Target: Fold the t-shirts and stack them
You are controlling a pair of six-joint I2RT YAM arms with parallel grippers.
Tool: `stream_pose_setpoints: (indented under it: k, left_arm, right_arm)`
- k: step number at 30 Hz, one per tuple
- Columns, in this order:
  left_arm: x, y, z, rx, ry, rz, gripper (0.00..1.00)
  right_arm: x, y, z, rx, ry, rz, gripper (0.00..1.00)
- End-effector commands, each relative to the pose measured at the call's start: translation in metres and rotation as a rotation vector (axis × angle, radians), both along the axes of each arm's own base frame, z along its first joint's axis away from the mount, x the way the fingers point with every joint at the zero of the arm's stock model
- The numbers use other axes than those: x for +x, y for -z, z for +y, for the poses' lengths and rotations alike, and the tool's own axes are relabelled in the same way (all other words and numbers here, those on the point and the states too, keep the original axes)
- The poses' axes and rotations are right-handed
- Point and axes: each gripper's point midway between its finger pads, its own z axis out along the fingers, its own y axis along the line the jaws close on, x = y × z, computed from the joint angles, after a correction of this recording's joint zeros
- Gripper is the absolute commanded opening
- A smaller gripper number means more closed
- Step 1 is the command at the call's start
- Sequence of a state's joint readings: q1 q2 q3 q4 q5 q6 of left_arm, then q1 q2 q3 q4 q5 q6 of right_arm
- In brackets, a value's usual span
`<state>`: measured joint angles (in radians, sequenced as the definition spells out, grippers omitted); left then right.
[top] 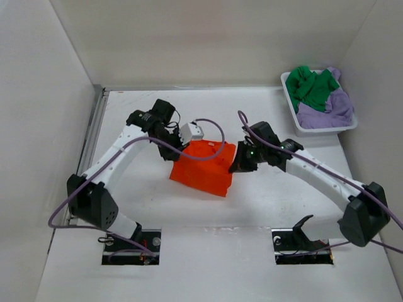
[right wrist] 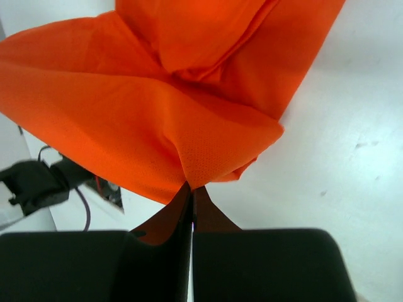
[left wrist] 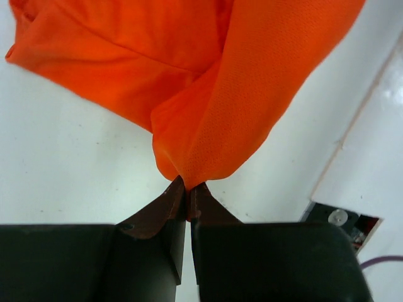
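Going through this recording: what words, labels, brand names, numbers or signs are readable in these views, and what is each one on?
None can be read.
The orange t-shirt is plain in all three views, with no print showing.
The green t-shirt and purple t-shirt in the white basket show no lettering.
A small green light glows on the right arm; no lettering is legible there.

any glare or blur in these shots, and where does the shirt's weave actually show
Top external: even, soft light, faint shadows, orange t-shirt saturated, no weave visible. Left wrist: mesh sharp near the left gripper, bright sheen on the table at right. Right wrist: weave crisp close in, softer farther off.
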<state>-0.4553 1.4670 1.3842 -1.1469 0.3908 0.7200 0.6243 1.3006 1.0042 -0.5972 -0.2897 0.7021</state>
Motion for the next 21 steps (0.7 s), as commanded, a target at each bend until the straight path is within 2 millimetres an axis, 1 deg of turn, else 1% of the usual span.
stream_pose_setpoints:
  k: [1,3,6,9,13,15,18,21]
  left_arm:
    - [0.035,-0.003,-0.007,-0.076,-0.116,0.021,0.02]
    - [0.059,0.001,-0.008,-0.088,-0.157,0.010,0.03]
    - [0.095,0.003,-0.011,-0.109,-0.211,-0.013,0.03]
    - [0.126,0.003,-0.017,-0.135,-0.255,-0.037,0.04]
    - [0.153,0.017,-0.023,-0.134,-0.260,-0.050,0.06]
    - [0.167,0.024,-0.028,-0.139,-0.266,-0.057,0.08]
    - [0.187,0.036,-0.035,-0.144,-0.270,-0.071,0.10]
    - [0.212,0.042,-0.044,-0.172,-0.296,-0.110,0.11]
  right_arm:
    - [0.034,-0.001,0.001,-0.010,-0.008,-0.047,0.01]
    - [0.055,0.003,-0.001,-0.008,0.012,-0.048,0.01]
    - [0.085,0.005,-0.003,0.011,0.047,-0.060,0.01]
    - [0.108,0.010,-0.003,0.028,0.067,-0.053,0.01]
    - [0.129,0.019,-0.003,0.065,0.093,-0.029,0.02]
    - [0.142,0.026,-0.007,0.076,0.113,-0.018,0.03]
    - [0.164,0.037,-0.017,0.075,0.158,-0.012,0.07]
    - [0.192,0.042,-0.024,0.086,0.201,-0.036,0.10]
